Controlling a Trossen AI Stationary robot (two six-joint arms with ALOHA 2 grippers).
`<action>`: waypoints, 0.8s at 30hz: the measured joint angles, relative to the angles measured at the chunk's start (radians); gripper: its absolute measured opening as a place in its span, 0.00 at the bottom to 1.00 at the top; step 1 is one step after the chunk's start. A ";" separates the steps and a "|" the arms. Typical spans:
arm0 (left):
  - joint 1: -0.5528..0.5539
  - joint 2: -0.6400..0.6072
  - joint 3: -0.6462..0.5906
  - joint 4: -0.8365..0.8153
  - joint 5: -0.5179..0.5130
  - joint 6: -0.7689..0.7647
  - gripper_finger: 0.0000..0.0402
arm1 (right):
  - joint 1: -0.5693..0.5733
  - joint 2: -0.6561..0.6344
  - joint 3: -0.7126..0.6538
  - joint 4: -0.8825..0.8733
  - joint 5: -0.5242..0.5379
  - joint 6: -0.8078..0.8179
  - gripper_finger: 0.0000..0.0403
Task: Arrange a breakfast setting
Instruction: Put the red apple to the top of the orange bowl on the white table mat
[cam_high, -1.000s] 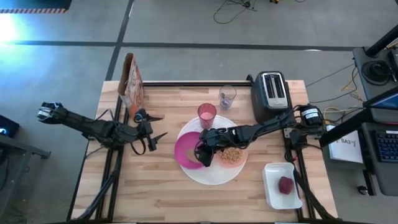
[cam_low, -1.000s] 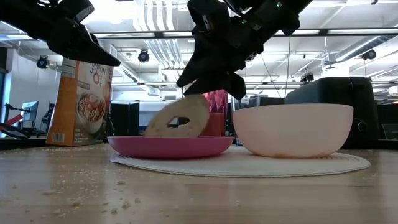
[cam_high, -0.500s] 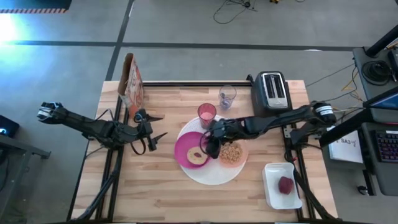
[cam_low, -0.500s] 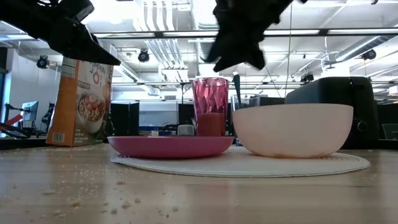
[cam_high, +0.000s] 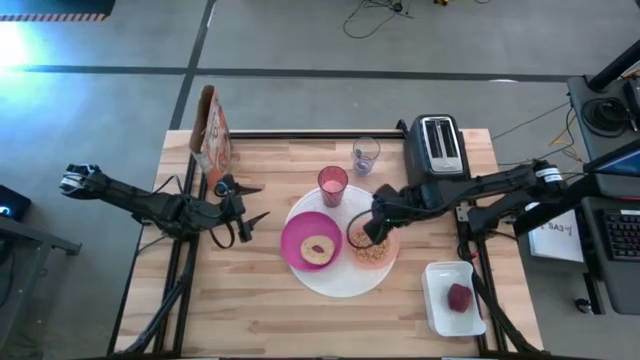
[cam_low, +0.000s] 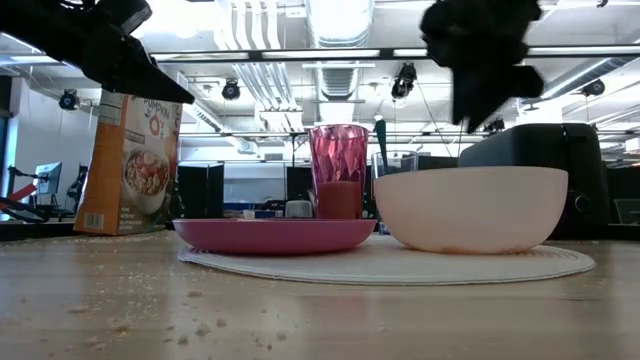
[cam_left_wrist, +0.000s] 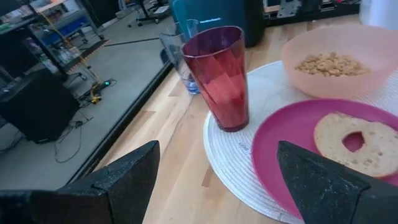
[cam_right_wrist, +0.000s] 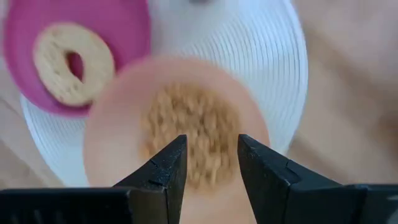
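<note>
right gripper (cam_high: 372, 232) pulled back off the magenta plate (cam_high: 296, 236) to above the bowl (cam_high: 383, 251), jaws part open and empty since the bagel (cam_high: 319, 249) is placed; left gripper (cam_high: 253, 203) waits wide open.

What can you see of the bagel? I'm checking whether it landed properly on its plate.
The bagel is a pale tan ring with a hole through its middle, lying flat on the magenta plate, which sits on the white plate. Its top looks dry and crumbly. Nothing grips it; the right gripper hangs over the peach bowl beside it.
</note>
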 joint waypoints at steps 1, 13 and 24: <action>0.000 0.000 0.000 0.000 -0.012 0.000 0.76 | 0.006 -0.005 -0.009 -0.013 -0.024 0.046 0.34; 0.000 0.028 0.000 0.022 -0.046 0.000 0.76 | 0.074 -0.015 -0.050 -0.099 -0.390 0.378 0.50; 0.000 0.029 0.000 -0.006 -0.115 0.038 0.76 | 0.247 -0.017 -0.052 -0.315 -0.669 0.728 0.60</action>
